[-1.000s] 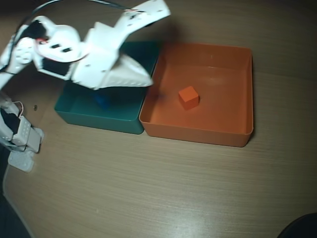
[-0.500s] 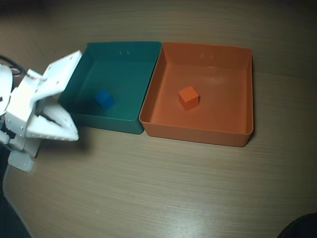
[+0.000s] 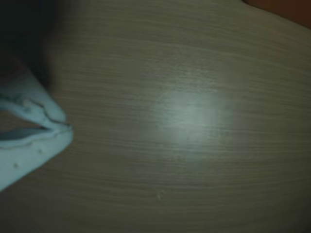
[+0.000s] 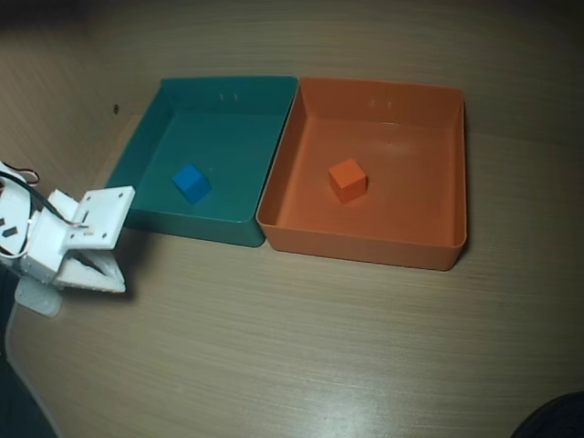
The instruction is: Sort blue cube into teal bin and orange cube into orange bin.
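In the overhead view the blue cube (image 4: 191, 182) lies on the floor of the teal bin (image 4: 265, 119), left of centre. The orange cube (image 4: 348, 179) sits near the middle of the orange bin (image 4: 429, 164), and the two bins stand side by side, walls touching, on the wooden bench (image 4: 301, 347). The white pincer (image 4: 102, 274) is at the left edge, outside the teal bin and just off its lower left corner, well apart from both cubes and holding nothing.

In the wrist view the pincer (image 3: 65, 127) enters from the left, its tips pressed together with no gap, over bare bench (image 3: 194, 111). A sliver of orange bin (image 3: 286, 9) shows at the top right corner.
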`<state>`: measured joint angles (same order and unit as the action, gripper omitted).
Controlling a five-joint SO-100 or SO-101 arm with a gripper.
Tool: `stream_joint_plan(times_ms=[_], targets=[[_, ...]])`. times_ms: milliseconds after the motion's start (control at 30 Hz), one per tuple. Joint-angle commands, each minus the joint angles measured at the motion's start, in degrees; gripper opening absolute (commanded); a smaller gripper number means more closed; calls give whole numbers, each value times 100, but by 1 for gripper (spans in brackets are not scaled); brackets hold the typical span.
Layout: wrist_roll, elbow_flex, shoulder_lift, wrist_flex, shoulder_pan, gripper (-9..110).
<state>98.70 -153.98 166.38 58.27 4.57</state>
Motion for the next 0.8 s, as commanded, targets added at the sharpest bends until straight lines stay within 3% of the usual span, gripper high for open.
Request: stream_joint_plan(times_ms=[0, 367, 633, 767], targets=[[26, -598, 782, -114, 88, -6], [26, -2786, 2628, -97, 44, -6], [0, -2786, 2452, 70, 79, -6], [0, -2786, 2549, 949, 114, -6]])
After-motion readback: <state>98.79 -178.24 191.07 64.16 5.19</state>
